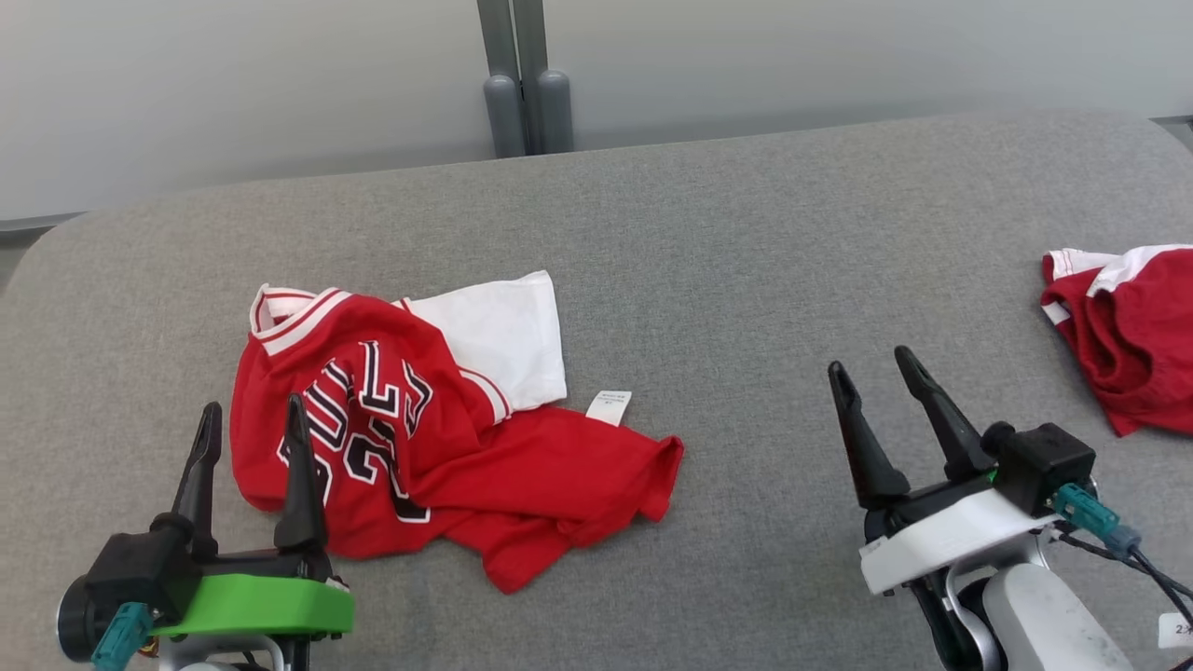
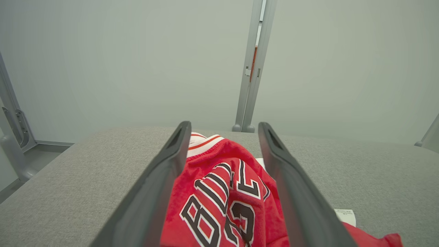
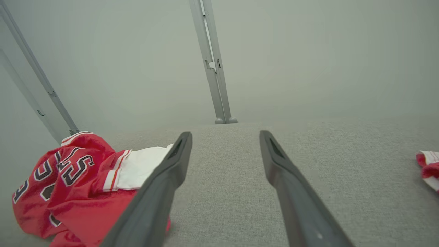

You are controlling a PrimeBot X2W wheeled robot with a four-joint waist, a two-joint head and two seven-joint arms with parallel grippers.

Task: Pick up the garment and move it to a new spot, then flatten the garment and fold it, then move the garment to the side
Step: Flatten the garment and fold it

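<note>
A crumpled red jersey, the garment (image 1: 419, 438), lies on the left half of the grey padded table (image 1: 708, 280), with white sleeve, black-and-white lettering and a small white tag. My left gripper (image 1: 253, 419) hovers open at the garment's near left edge, fingers pointing over the lettering; in the left wrist view the garment (image 2: 223, 192) shows between its open fingers (image 2: 161, 185). My right gripper (image 1: 876, 373) stands open over bare table, well to the right of the garment, holding nothing. In the right wrist view the garment (image 3: 75, 185) lies at the lower left.
A second red-and-white piece of clothing (image 1: 1132, 335) lies at the table's right edge, also seen as clothing (image 3: 428, 168) at the right wrist view's right. A grey post (image 1: 527, 84) rises behind the table against a pale wall. Bare table stretches between the two garments.
</note>
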